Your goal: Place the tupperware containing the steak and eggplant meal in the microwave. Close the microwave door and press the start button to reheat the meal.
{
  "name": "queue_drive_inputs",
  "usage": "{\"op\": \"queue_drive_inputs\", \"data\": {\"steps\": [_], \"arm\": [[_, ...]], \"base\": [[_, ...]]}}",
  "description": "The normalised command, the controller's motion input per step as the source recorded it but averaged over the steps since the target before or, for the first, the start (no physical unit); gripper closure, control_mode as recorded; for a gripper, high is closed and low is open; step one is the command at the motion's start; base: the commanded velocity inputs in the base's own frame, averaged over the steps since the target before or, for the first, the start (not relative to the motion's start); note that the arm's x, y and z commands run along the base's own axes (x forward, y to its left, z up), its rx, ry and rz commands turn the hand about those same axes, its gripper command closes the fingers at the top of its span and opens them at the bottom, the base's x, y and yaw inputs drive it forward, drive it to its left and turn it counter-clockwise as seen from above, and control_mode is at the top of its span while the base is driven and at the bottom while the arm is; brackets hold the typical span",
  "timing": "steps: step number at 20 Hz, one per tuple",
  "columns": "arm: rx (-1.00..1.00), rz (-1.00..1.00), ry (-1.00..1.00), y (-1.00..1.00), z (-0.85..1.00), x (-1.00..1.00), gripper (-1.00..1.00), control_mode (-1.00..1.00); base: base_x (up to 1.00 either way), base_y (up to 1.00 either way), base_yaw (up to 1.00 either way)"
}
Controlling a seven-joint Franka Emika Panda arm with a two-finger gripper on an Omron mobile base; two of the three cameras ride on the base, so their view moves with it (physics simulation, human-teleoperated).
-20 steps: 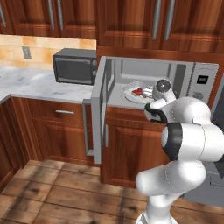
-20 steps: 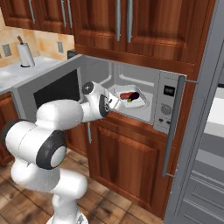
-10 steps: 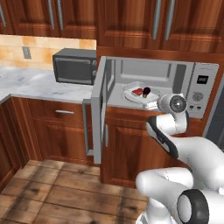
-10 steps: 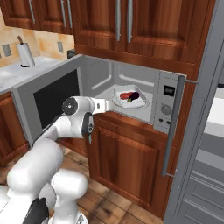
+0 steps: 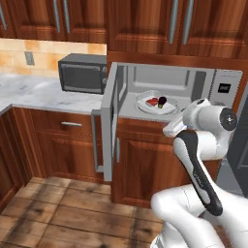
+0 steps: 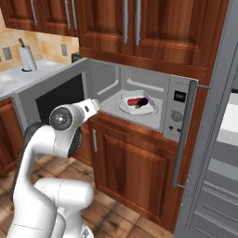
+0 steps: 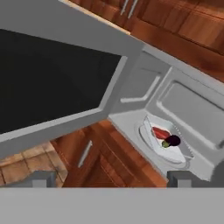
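The microwave (image 5: pixel 193 82) stands open, its door (image 5: pixel 109 121) swung out to the left. Inside on the turntable lies the pale tupperware (image 5: pixel 155 103), holding the red steak (image 5: pixel 152 101) and the dark eggplant (image 5: pixel 162 100). The right base view shows the tupperware (image 6: pixel 137 104) beside the control panel (image 6: pixel 175 109). My gripper (image 7: pixel 109 179) is open and empty, out in front of the cavity near the door's dark window (image 7: pixel 48 83). It looks at the tupperware (image 7: pixel 165 142), steak (image 7: pixel 159 132) and eggplant (image 7: pixel 172 140) from a distance.
A dark grey countertop oven (image 5: pixel 82 72) sits on the marble counter (image 5: pixel 38 94) left of the door. A paper towel roll (image 6: pixel 27 58) stands on the counter. A tall steel appliance with a long handle (image 6: pixel 183 135) flanks the microwave's right. Wooden cabinets (image 5: pixel 145 164) lie below.
My hand has pulled back out of the microwave and swung toward the door side, leaving the tupperware inside. The door has not moved.
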Motion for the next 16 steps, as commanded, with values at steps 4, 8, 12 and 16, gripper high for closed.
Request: {"op": "queue_drive_inputs", "data": {"steps": [4,8,12,16], "arm": [[-0.21,0.24,0.24,0.90,0.56,-1.00,-1.00,-1.00],[-0.28,0.09,0.18,0.88,0.10,-0.88,-1.00,-1.00],[-0.32,0.00,0.01,0.72,0.00,-0.75,-1.00,-1.00],[-0.36,0.00,-0.01,0.65,0.00,-0.52,-1.00,-1.00]], "base": [[0.00,0.00,0.00],[0.00,0.00,0.00],[0.00,0.00,0.00],[0.00,0.00,0.00]]}}
